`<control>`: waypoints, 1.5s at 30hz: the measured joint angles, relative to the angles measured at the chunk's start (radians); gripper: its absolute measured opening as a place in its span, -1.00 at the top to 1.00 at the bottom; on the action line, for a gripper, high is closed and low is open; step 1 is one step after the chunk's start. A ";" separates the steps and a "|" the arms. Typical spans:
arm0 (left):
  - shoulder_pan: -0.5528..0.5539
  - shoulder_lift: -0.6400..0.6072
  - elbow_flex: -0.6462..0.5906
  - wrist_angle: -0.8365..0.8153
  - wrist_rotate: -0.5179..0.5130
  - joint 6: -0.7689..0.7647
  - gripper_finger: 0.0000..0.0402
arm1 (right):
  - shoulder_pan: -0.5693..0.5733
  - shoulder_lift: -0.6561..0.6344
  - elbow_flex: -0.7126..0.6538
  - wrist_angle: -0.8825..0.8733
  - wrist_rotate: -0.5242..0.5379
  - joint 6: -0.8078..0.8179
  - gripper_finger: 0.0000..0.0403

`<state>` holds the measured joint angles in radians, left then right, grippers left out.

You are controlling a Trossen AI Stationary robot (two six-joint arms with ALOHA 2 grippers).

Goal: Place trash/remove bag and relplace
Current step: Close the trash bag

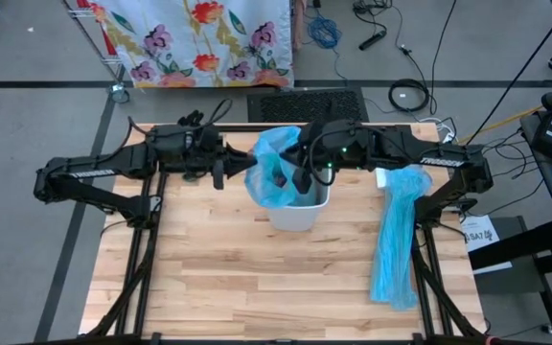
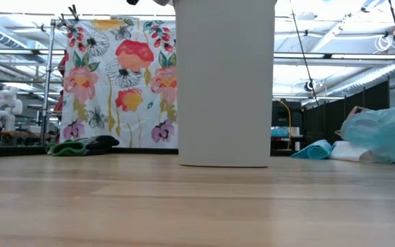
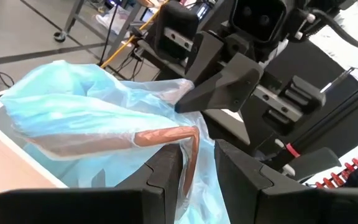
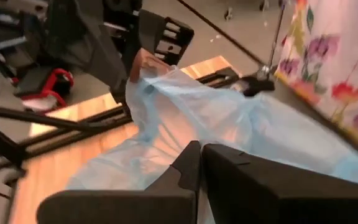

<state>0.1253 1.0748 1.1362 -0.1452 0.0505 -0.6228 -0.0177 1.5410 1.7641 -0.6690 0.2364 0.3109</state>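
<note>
Both grippers at the white bin (image 1: 300,213) mid-bench, over its rim. Left gripper (image 3: 197,163) pinching the blue bag's (image 1: 274,168) red drawstring edge between narrow jaws; right gripper (image 4: 199,163) closed on the bag's opposite side. No trash visible. Spare blue bag (image 1: 398,235) lying right of bin, long axis front-to-back.

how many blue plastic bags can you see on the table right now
2: one blue bag at the white bin, pinched by the left gripper and right gripper; one spare bag lying along the table's right side. More may be hidden.
</note>
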 joint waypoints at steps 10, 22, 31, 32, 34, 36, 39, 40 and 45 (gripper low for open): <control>0.000 0.000 0.000 0.001 -0.001 -0.020 0.50 | 0.000 0.045 0.000 0.067 0.000 -0.274 0.70; 0.000 0.000 0.000 -0.005 -0.002 -0.026 0.50 | 0.000 0.084 0.000 0.176 0.005 -0.379 0.38; 0.000 0.000 0.000 0.000 -0.002 -0.027 0.50 | -0.025 0.110 0.000 0.188 -0.002 -0.410 0.41; 0.000 0.000 0.000 0.001 -0.002 -0.027 0.50 | -0.029 0.113 0.000 0.186 -0.004 -0.410 0.45; 0.000 0.000 0.000 0.001 -0.002 -0.027 0.50 | -0.032 0.122 0.000 0.186 -0.004 -0.415 0.56; 0.000 0.000 0.000 0.001 -0.002 -0.027 0.50 | -0.035 0.124 0.000 0.180 -0.006 -0.425 0.74; 0.000 0.000 0.000 0.001 -0.002 -0.027 0.50 | -0.035 0.123 0.000 0.179 -0.006 -0.427 0.95; 0.000 0.000 0.000 0.001 -0.002 -0.028 0.50 | -0.035 0.123 0.000 0.179 -0.003 -0.421 0.96; 0.000 0.000 0.000 0.001 -0.003 -0.052 0.50 | -0.035 0.120 0.000 0.151 0.001 -0.385 0.99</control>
<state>0.1249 1.0744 1.1362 -0.1440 0.0479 -0.6750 -0.0525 1.6608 1.7638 -0.5181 0.2378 -0.0739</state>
